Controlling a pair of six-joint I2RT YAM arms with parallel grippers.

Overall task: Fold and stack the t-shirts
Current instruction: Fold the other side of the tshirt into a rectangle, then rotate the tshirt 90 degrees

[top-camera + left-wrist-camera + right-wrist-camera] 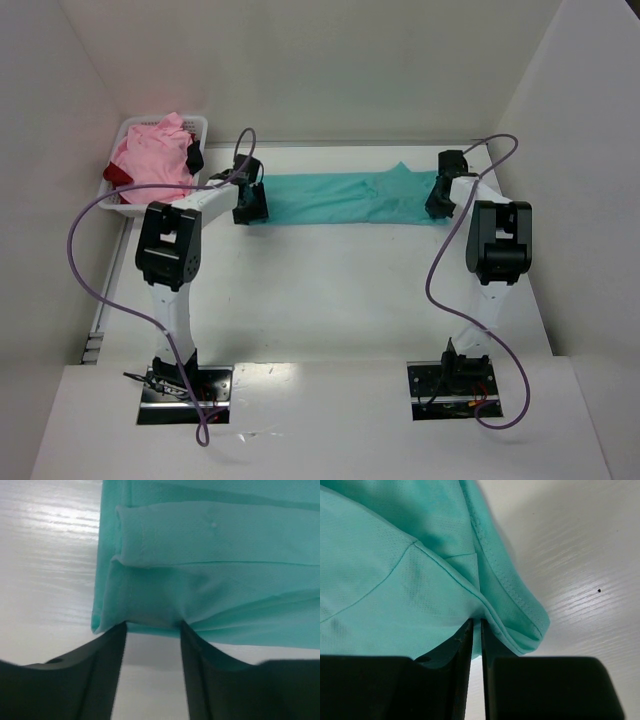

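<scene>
Teal shirt (345, 198): I see it lying flat as a long narrow band across the far part of the table (330, 300). It is folded lengthwise, and the left wrist view shows layers resting one over another.
Why it lies so: my guess is that an arm works at each end to keep the band straight and smooth, ready for a fold across its length.
Right claw (476, 622): narrow, almost closed, pinching a hemmed, doubled corner at the shirt's right end.
Left claw (152, 625): the jaws stand apart with bare table showing between them. The shirt's left edge only meets the fingertips and puckers a little there, so I judge it is not gripped.
Pink shirt (152, 155): heaped unfolded in the white basket (195, 122) at the far left, well apart from the teal one.
Dark red shirt (115, 175): a small part peeks out beneath the pink one at the basket's left side.
Progress: I reckon the first shirt is partway folded, at least three are waiting, and no stack has been started.
Writing: I can read no brand, label or print on anything.
</scene>
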